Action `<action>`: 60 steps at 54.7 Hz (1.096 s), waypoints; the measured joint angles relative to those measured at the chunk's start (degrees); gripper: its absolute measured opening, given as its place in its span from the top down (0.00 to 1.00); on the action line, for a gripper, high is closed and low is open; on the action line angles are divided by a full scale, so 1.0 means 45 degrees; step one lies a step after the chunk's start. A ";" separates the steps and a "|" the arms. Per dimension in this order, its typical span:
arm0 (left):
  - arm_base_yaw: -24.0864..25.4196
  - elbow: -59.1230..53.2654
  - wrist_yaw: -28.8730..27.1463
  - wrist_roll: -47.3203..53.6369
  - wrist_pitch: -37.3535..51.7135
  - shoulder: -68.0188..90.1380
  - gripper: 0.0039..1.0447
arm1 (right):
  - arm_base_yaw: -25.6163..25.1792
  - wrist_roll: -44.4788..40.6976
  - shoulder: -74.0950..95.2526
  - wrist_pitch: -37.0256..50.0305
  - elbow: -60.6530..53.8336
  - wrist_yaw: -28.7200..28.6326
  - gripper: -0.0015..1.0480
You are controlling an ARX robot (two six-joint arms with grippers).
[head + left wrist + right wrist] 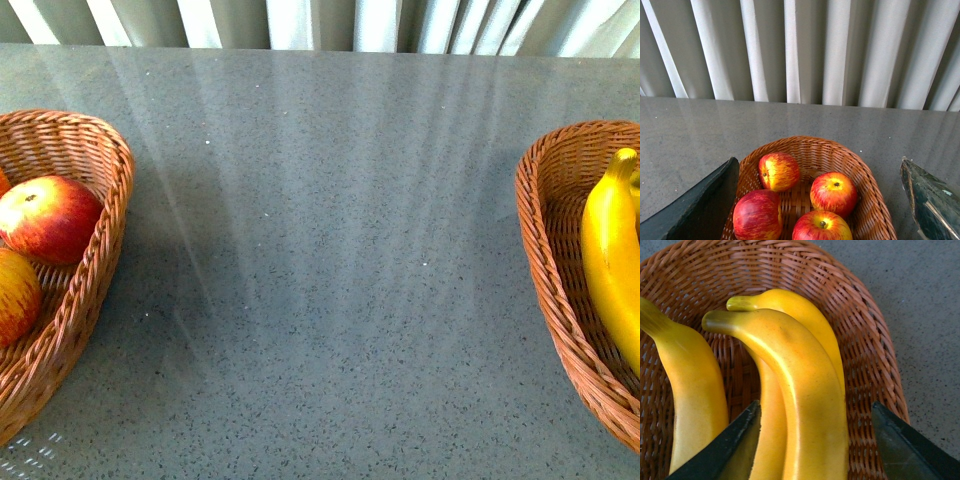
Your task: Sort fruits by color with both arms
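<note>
Four apples [832, 192] sit in the left basket [865, 172] at the bench's [330, 250] nine o'clock; four bananas [805, 390] fill the right basket [860, 330] at three o'clock. The left gripper [820, 210] and right gripper [815, 440] each hang with fingers spread wide, holding nothing. Apples look firm, smooth and rollable, best pinched across the middle; bananas probably bruise, so grip mid-length.

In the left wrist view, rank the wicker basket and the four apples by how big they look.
1. Wicker basket, clearly largest.
2. Near-left apple, though cut off by the frame edge.
3. Near-right apple, also cut off, and right apple: alike.
4. Far apple, possibly only from distance.
</note>
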 joint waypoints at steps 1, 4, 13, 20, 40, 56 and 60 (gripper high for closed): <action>0.0000 0.0000 0.0000 0.0000 0.0000 0.0000 0.09 | -0.0015 0.0010 -0.0097 -0.0049 -0.0005 -0.0019 0.33; 0.0000 0.0000 0.0000 0.0000 -0.0005 0.0000 0.09 | -0.0034 0.0010 -0.0520 -0.0160 -0.0024 -0.0053 0.25; 0.0000 0.0000 0.0000 0.0000 -0.0005 0.0000 0.09 | -0.0053 0.0039 -0.0860 -0.0160 -0.0015 -0.0058 0.08; 0.0000 0.0000 0.0000 0.0000 -0.0005 0.0000 0.09 | -0.0049 0.0039 -0.0850 -0.0160 -0.0015 -0.0063 0.09; 0.0000 0.0000 -0.0005 0.0000 0.0000 0.0000 0.09 | 0.0165 0.0151 -0.1821 0.9894 -0.3657 -0.2691 0.62; 0.0000 0.0000 0.0000 0.0000 0.0000 0.0000 0.09 | 0.1418 0.0194 -0.5469 0.7145 -0.4813 -0.1520 0.98; 0.0000 0.0000 -0.0005 0.0000 0.0000 0.0000 0.09 | 0.1423 0.0194 -0.6105 0.6635 -0.4920 -0.1496 0.98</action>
